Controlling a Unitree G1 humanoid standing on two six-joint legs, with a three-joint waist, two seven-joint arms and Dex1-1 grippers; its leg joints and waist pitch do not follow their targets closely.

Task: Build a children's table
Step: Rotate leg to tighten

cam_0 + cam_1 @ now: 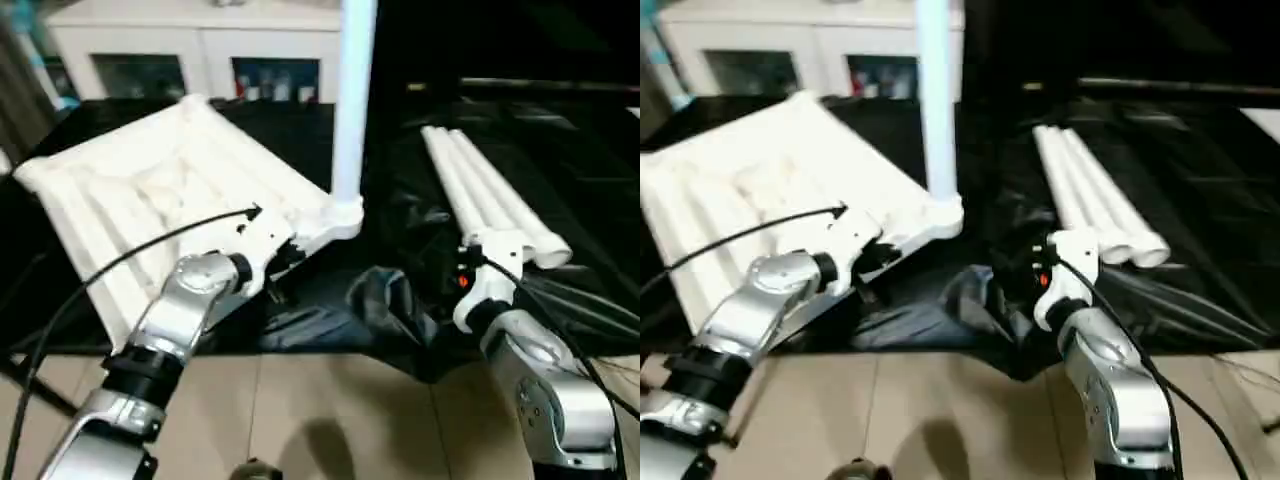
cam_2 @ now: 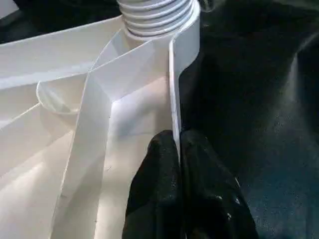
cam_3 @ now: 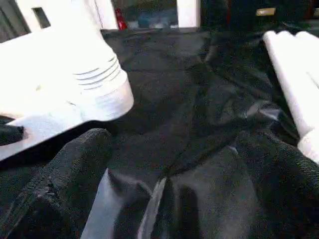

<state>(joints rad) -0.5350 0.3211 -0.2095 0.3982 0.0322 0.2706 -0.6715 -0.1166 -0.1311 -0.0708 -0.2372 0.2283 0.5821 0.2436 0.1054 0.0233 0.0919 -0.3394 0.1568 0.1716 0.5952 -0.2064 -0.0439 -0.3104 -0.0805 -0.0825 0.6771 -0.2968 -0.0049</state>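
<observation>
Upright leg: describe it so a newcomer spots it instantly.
Start at the tilted white tabletop, underside up on the black sheet. At its corner nearest the left gripper, one white tube leg stands upright in the socket. The other legs lie flat in a bundle by the right arm.

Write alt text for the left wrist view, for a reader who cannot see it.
The left claw, its two black fingers closed, pinches the thin raised rim of a white plastic tabletop lying ribbed side up. Beyond it, a ridged white leg stands in the corner socket, with a black sheet alongside.
</observation>
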